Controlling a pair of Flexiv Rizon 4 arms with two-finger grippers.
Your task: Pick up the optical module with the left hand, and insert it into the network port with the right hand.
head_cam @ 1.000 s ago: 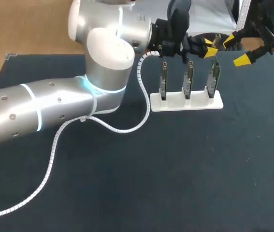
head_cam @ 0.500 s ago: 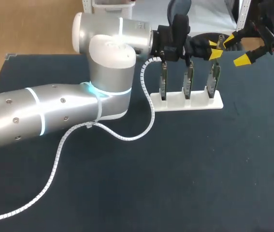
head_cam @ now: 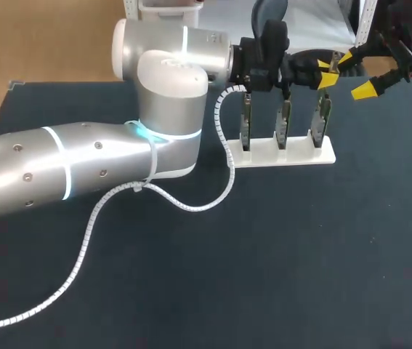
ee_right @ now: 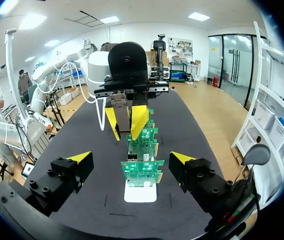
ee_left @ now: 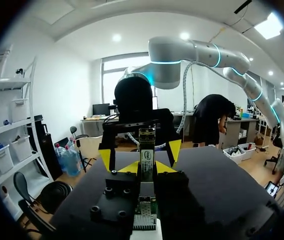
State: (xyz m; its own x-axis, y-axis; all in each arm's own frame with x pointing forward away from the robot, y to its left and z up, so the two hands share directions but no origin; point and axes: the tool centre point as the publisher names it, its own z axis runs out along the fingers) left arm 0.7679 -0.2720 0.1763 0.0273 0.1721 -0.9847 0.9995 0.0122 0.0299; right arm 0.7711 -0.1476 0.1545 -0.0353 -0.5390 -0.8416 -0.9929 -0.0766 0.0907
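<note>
Three thin green boards stand on edge in a white rack (head_cam: pixel 282 154) on the table (head_cam: pixel 300 254). The module (head_cam: pixel 322 116) is the small metal piece in the left gripper's tips, above the end of the rack nearest the right gripper (head_cam: pixel 356 75). It looks like a narrow metal case with a pale label on its face (finer detail is too small to tell).

I judge it light and stiff, but easily cocked in the port. A sideways push could jam it or tip the rack, which seems light as well. The best hold is across the two flat faces, followed by a straight push into the port.

The left gripper (ee_left: pixel 148 167) is placed just so. Its yellow tips stand nearly together, one on each side of the module's lower part, and they press against it as far as the left wrist view shows. The module is held clear of the rack. The right gripper hangs just beside and above that end of the rack, jaws spread wide, holding nothing.
</note>
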